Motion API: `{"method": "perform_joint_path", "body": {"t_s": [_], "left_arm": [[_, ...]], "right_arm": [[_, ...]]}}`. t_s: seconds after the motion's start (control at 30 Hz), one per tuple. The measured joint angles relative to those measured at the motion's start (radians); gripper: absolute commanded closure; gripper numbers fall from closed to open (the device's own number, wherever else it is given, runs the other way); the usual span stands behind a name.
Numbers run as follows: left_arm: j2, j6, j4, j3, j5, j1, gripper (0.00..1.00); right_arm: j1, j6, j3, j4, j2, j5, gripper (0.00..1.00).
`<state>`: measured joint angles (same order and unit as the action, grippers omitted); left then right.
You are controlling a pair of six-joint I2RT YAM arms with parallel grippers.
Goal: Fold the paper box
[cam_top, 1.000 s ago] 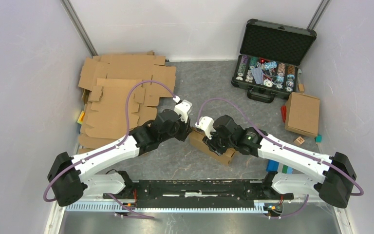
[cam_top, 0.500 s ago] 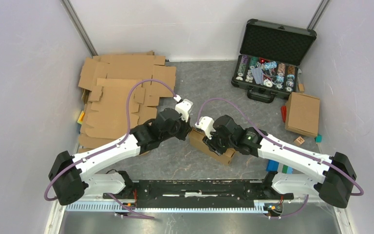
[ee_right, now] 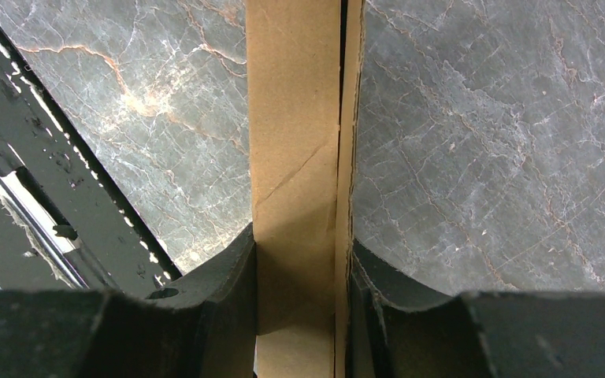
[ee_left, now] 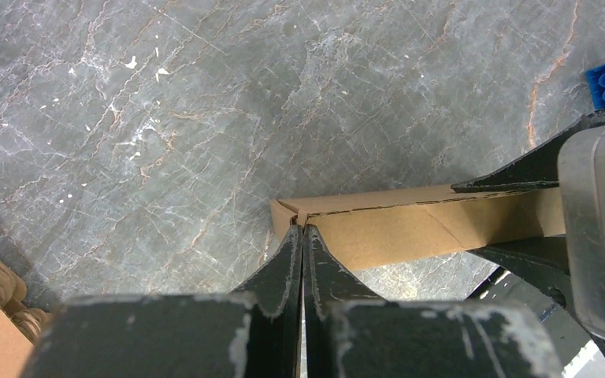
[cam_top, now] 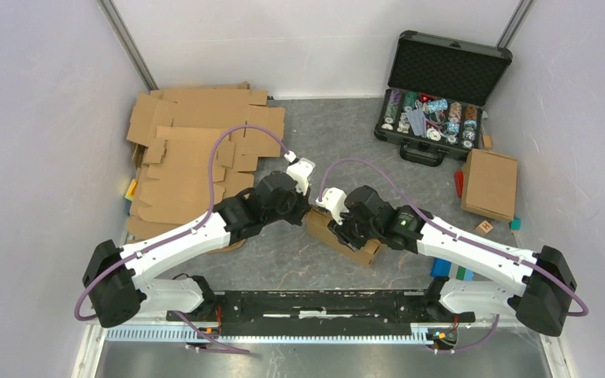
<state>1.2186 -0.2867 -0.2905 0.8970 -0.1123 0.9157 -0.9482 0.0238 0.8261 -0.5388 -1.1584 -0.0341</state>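
Observation:
The brown paper box (cam_top: 320, 225) is held folded above the grey table between my two arms. My right gripper (ee_right: 303, 246) is shut on it, one finger on each side of the box's narrow wall (ee_right: 295, 157). In the top view that gripper (cam_top: 347, 235) is mostly hidden under its wrist. My left gripper (ee_left: 303, 230) is shut, its fingers pressed together with nothing seen between them. The tips touch the near left corner of the box (ee_left: 417, 228), right at the seam. From above, the left gripper (cam_top: 309, 210) meets the box's left end.
A pile of flat cardboard blanks (cam_top: 197, 150) lies at the back left. An open black case of poker chips (cam_top: 441, 98) stands at the back right, with a finished box (cam_top: 488, 183) in front of it. Blue bricks (cam_top: 443, 268) lie near the right arm.
My left gripper has closed fully at the box's corner. The right arm and the box have stayed put.

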Motion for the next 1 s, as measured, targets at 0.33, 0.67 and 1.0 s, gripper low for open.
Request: {"method": "perform_joint_path", "body": {"t_s": [0.33,0.67,1.0], "left_arm": [[0.000,-0.010,0.000,-0.001,0.000,0.000,0.98],[-0.040,-0.024,0.087,-0.076,-0.010,0.003,0.98],[-0.089,-0.053,0.186,-0.166,-0.026,0.008,0.98]], "right_arm": [[0.000,-0.001,0.000,0.000,0.000,0.003,0.66],[-0.001,-0.010,0.000,0.003,0.000,0.023,0.61],[-0.005,-0.031,0.000,0.011,0.000,0.042,0.43]]}}
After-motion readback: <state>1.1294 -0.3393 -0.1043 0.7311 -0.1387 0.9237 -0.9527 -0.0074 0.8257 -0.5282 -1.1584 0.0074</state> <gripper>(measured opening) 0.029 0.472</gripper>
